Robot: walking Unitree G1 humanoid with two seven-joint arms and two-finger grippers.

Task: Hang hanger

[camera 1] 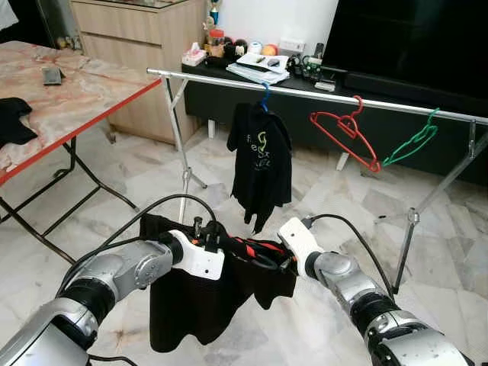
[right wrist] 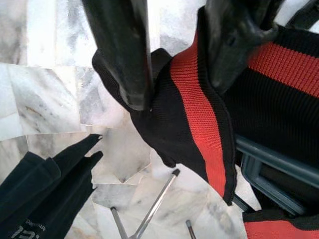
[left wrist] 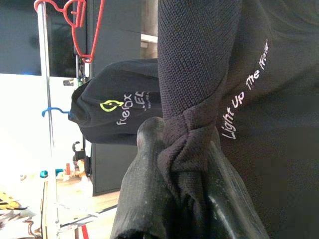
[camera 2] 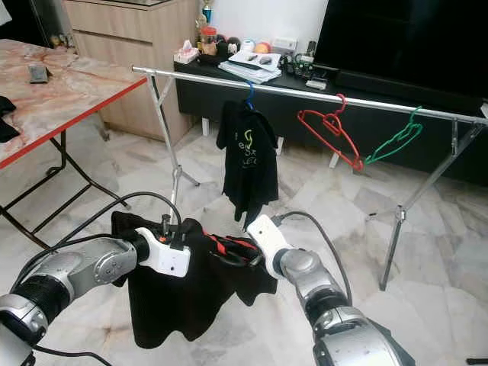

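- Left eye view: I hold a black shirt (camera 1: pixel 191 297) low and near, on its dark hanger (right wrist: pixel 271 167), well short of the far clothes rail (camera 1: pixel 305 93).
- Left gripper (camera 1: pixel 217 242) is clamped on bunched fabric; right gripper (camera 1: pixel 284 263) is open around the red-striped collar (right wrist: pixel 199 114).
- Lifting and hooking remain.

We're holding a black shirt (camera 1: pixel 191 297) w/ red-striped collar (right wrist: pixel 202 119) and white lettering (left wrist: pixel 242 89); our hands' fingers (left wrist: pixel 149 189) are showing black, arms silver w/ white wrist blocks. A grey hanger (right wrist: pixel 271 169) is peeking from the shirt. On the silver rail (camera 1: pixel 320 93) a 2nd black shirt (camera 1: pixel 261 164) w/ yellow-green logo is hanging from a blue hanger (camera 1: pixel 264 96); nearby are a red hanger (camera 1: pixel 345 131) and a green hanger (camera 1: pixel 412 141). The counter (camera 1: pixel 84 91) is showing pink-cream marbling w/ red edge. The floor (camera 1: pixel 320 221) is showing white-grey marble tiles. The TV (camera 1: pixel 412 38) is showing black.
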